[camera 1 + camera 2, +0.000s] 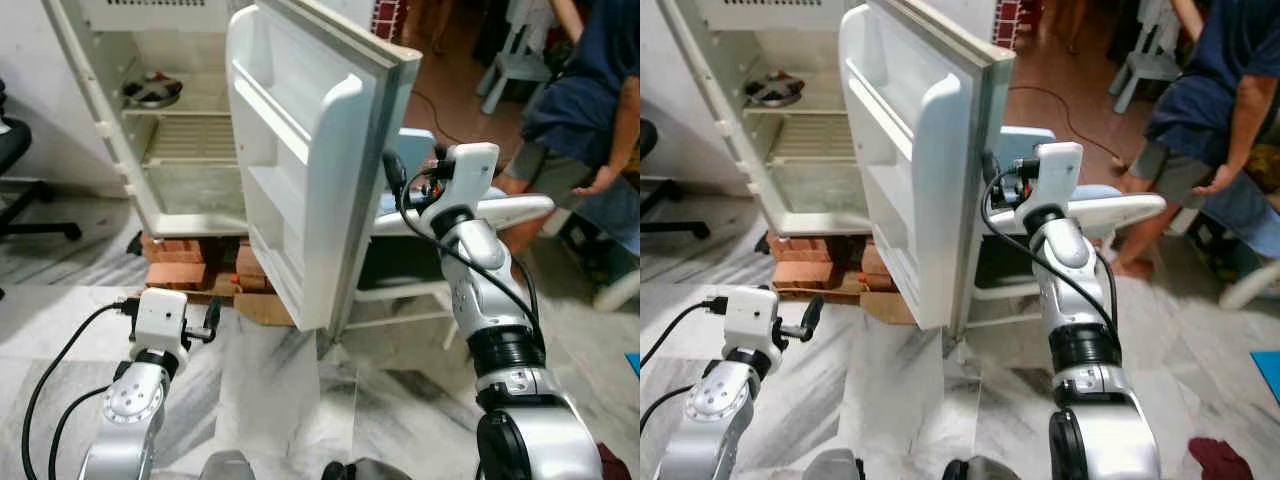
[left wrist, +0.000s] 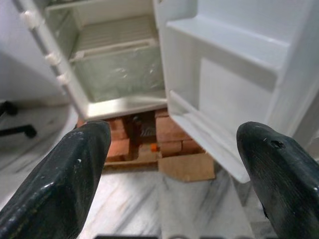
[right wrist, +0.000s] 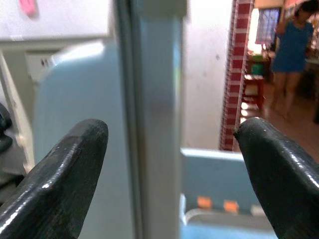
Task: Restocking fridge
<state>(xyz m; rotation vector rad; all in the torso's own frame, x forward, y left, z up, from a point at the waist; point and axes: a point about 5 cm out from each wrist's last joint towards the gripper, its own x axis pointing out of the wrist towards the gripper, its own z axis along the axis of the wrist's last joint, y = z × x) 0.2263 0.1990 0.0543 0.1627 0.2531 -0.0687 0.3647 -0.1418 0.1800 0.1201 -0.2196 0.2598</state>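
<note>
While standing before open fridge [image 1: 170, 150] propped on bricks [image 1: 190, 265].
Left gripper [image 2: 169, 164] hovering low by the fridge's base, fingers spread wide, holding nothing; metal bowl [image 1: 152, 92] sitting on upper shelf; door [image 1: 300, 160] swinging out centre; right gripper [image 3: 169, 164] gaping, facing door's outer edge, not clamping; person [image 1: 585, 110] standing far right.

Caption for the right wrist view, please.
Right gripper, jaws open, facing the edge of the open fridge door.
</note>
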